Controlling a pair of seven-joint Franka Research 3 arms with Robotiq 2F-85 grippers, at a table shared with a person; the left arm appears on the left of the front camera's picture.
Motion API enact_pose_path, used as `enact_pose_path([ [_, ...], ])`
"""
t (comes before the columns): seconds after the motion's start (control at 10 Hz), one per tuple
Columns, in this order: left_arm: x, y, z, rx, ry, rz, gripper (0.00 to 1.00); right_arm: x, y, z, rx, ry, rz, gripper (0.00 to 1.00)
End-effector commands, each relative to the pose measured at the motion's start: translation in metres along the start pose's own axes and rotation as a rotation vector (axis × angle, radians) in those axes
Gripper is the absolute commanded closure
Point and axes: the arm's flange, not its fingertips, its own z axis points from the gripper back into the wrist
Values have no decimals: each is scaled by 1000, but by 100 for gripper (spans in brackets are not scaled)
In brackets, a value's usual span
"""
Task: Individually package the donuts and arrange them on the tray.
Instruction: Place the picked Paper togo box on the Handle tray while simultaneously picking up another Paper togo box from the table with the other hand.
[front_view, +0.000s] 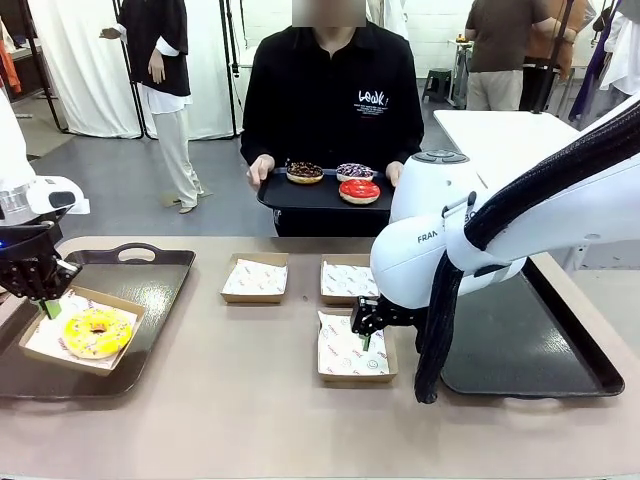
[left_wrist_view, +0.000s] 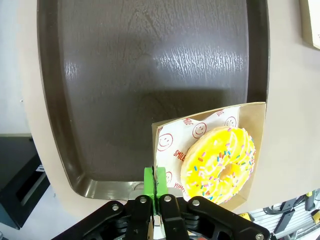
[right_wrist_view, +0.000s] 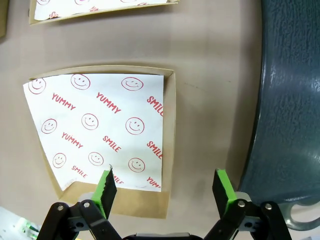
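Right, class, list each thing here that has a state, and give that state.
left gripper: shut on the donut box rim.
right gripper: open, low over the near box edge.
yellow donut: boxed, held above the left tray.
chocolate donut, red donut, purple donut: unboxed, on the held tray.
far boxes: paper-lined, unfilled.

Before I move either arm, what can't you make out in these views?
- Front view: the right arm hides part of the right gripper and part of the right tray.
- Left wrist view: the left gripper is shut at the corner of the box holding the yellow donut; whether cardboard sits between its fingers is unclear.
- Front view: the red donut partly covers the sprinkled donut on the person's tray; both too small for detail.
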Motion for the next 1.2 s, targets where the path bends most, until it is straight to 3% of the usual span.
enact_pose_path([
  [0.0,8,-2,-8,17,-28,-13,99,1,8,-3,-24,-29,-22,0],
  [1.1,6,-12,-35,60,-29,21,99,5,3,-12,-24,-7,-28,0],
])
